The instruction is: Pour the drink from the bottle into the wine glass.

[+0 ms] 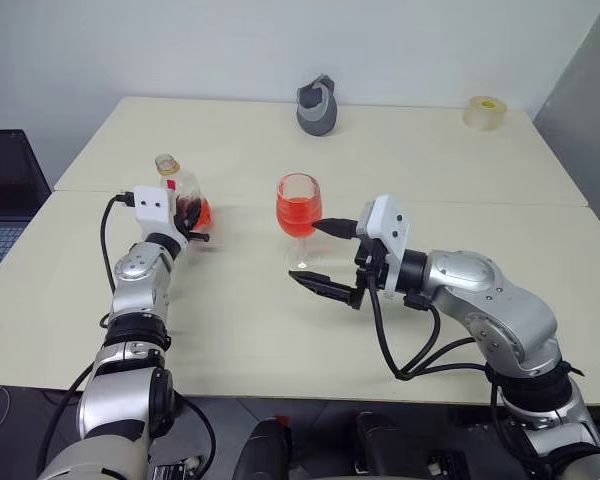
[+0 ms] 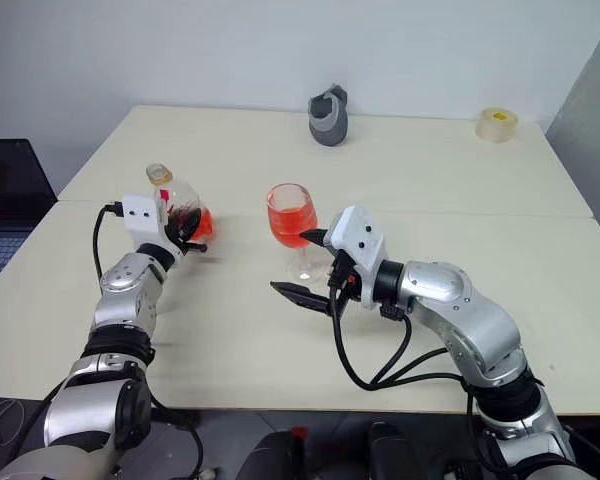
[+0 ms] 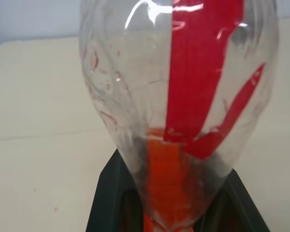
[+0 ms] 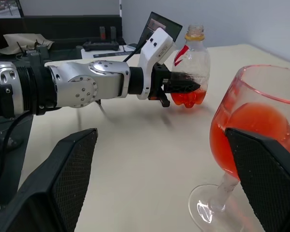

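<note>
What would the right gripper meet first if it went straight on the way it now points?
Probably the wine glass: it stands just ahead of the open jaws of the right gripper, so its stem or bowl would likely be met first. Beyond it stands the bottle in the left gripper.

The bottle [image 4: 192, 63] is clear, thin plastic with a glossy red label strip [image 3: 200, 67]. The wine glass [image 4: 253, 145] is smooth, shiny clear glass. The table [image 1: 380, 150] has a matt, pale surface. The gripper fingers [image 4: 58, 183] look like black, finely textured plastic.
</note>
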`<state>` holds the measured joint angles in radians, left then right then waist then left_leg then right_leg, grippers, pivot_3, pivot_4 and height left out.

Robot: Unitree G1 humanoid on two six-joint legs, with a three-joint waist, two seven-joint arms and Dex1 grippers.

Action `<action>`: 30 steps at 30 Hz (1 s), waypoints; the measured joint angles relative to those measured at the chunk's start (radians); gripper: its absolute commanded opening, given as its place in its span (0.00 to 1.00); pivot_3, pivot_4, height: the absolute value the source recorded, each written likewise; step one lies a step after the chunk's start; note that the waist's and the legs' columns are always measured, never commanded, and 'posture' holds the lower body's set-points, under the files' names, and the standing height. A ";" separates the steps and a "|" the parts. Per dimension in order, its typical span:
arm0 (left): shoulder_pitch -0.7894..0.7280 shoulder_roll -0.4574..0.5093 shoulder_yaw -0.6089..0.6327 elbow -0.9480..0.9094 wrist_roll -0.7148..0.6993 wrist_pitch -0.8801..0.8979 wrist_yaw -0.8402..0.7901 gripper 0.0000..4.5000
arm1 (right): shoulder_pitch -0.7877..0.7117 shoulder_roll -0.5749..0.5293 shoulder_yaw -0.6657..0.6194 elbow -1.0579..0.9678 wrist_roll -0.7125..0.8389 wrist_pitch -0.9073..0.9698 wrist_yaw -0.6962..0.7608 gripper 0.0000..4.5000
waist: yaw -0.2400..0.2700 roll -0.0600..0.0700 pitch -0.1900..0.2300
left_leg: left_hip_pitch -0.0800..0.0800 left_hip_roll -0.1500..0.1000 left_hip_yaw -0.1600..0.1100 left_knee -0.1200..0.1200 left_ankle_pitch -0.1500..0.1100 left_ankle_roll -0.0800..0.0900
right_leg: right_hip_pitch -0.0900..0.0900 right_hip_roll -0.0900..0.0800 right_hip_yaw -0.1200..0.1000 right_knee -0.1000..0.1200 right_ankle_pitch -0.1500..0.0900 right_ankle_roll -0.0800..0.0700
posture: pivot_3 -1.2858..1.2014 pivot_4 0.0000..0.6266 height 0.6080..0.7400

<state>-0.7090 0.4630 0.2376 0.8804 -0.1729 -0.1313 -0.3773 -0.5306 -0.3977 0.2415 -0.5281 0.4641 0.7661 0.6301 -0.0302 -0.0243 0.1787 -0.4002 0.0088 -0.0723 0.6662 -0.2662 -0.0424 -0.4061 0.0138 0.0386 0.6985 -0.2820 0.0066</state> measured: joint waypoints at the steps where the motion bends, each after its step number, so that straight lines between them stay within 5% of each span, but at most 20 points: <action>1: 0.000 0.000 0.000 0.011 0.003 -0.004 0.004 0.16 | -0.001 0.000 0.001 0.004 -0.001 0.005 0.000 1.00 | 0.000 0.000 0.000 | 0.000 0.000 0.000 0.000 0.000 0.000 | 0.000 0.000 0.000 0.000 0.000 0.000 | 0.52 0.24 1.00; 14: -0.008 0.003 -0.003 0.058 0.026 -0.043 0.035 0.16 | -0.020 -0.007 0.014 0.014 -0.009 0.027 0.001 1.00 | -0.001 0.000 -0.002 | 0.001 0.000 0.000 -0.001 0.000 0.000 | 0.000 0.000 0.000 0.001 0.000 0.000 | 0.52 0.24 1.00; 15: -0.008 0.003 -0.002 0.058 0.026 -0.044 0.035 0.32 | -0.020 -0.007 0.014 0.014 -0.008 0.027 0.001 1.00 | -0.001 0.000 -0.002 | 0.001 0.000 0.000 -0.001 0.000 0.000 | 0.000 0.000 0.000 0.001 0.000 0.000 | 0.52 0.24 1.00; 24: 0.036 0.003 0.011 0.050 0.013 -0.020 0.033 0.98 | -0.031 -0.007 0.009 0.014 -0.003 0.029 0.000 1.00 | -0.004 0.000 -0.002 | 0.001 0.001 0.000 -0.001 0.000 0.000 | 0.000 0.000 0.000 0.000 0.000 0.000 | 0.52 0.24 1.00; 30: 0.084 0.009 0.026 -0.034 -0.007 0.005 0.016 0.99 | -0.031 -0.007 0.005 0.012 0.003 0.032 0.000 1.00 | -0.001 0.000 -0.002 | 0.001 0.001 0.000 -0.001 0.000 0.000 | 0.000 0.000 0.000 0.000 0.000 0.000 | 0.52 0.24 1.00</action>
<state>-0.6253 0.4721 0.2638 0.8468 -0.1795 -0.1260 -0.3615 -0.5612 -0.4049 0.2461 -0.5162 0.4675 0.7981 0.6302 -0.0316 -0.0247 0.1767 -0.3992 0.0094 -0.0725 0.6652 -0.2662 -0.0424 -0.4059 0.0138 0.0389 0.6986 -0.2820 0.0066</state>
